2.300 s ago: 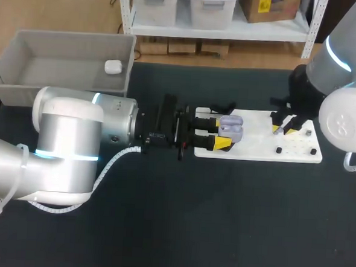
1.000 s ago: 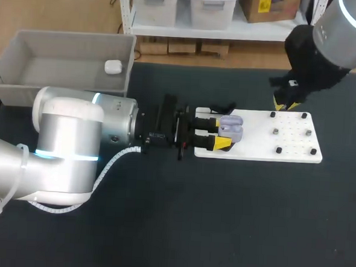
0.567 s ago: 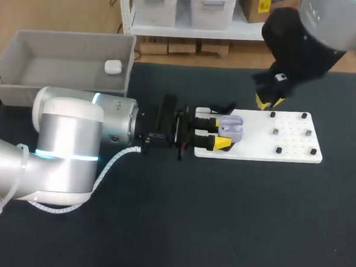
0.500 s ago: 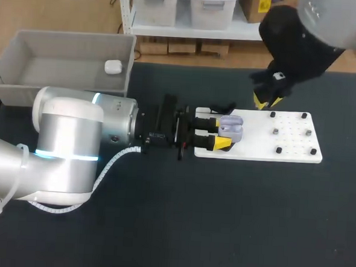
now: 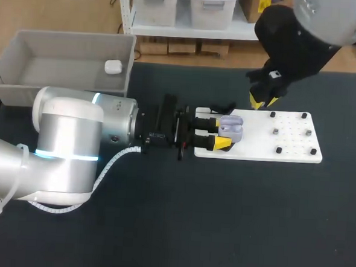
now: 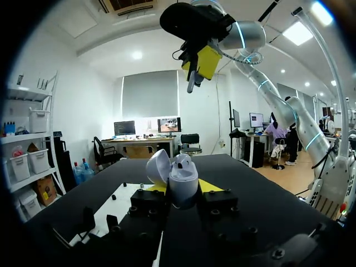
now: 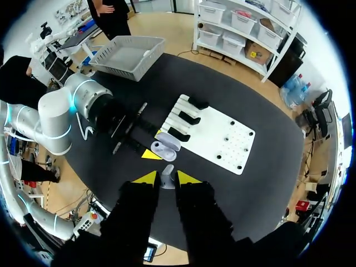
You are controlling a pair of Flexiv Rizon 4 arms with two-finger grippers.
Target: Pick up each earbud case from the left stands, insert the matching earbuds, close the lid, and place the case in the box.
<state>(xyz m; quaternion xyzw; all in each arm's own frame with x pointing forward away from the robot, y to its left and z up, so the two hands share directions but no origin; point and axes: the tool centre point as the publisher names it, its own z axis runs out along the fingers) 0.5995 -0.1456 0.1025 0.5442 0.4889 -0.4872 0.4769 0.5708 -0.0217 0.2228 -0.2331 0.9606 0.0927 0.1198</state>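
The right gripper (image 7: 166, 176) has its yellow tips pressed onto a small grey earbud (image 7: 167, 180). In the left wrist view the earbud (image 6: 192, 84) pokes out below the tips, so its long axis runs along the fingers and points down toward the table.

The lavender earbud case (image 7: 164, 148), its lid open, lies just ahead of and below those fingers. In the left wrist view the right gripper (image 6: 200, 61) hangs above the case and well apart from it. I judge the insertion turns on finishing the sideways travel until the earbud stands over the case's open well, then coming straight down.

The left gripper (image 5: 222, 134) pinches the case (image 5: 231, 128) from both sides. It holds the case just above the end of the white peg board (image 5: 295, 147) nearest the left arm. Beyond the case, on the left arm's far side, the grey box (image 5: 26, 44) holds one white closed case (image 5: 113, 66).

2.3 s ago the right gripper was low among the pegs at the board's end far from the case. It has since risen and swung toward the case. The left arm and the case have not moved.
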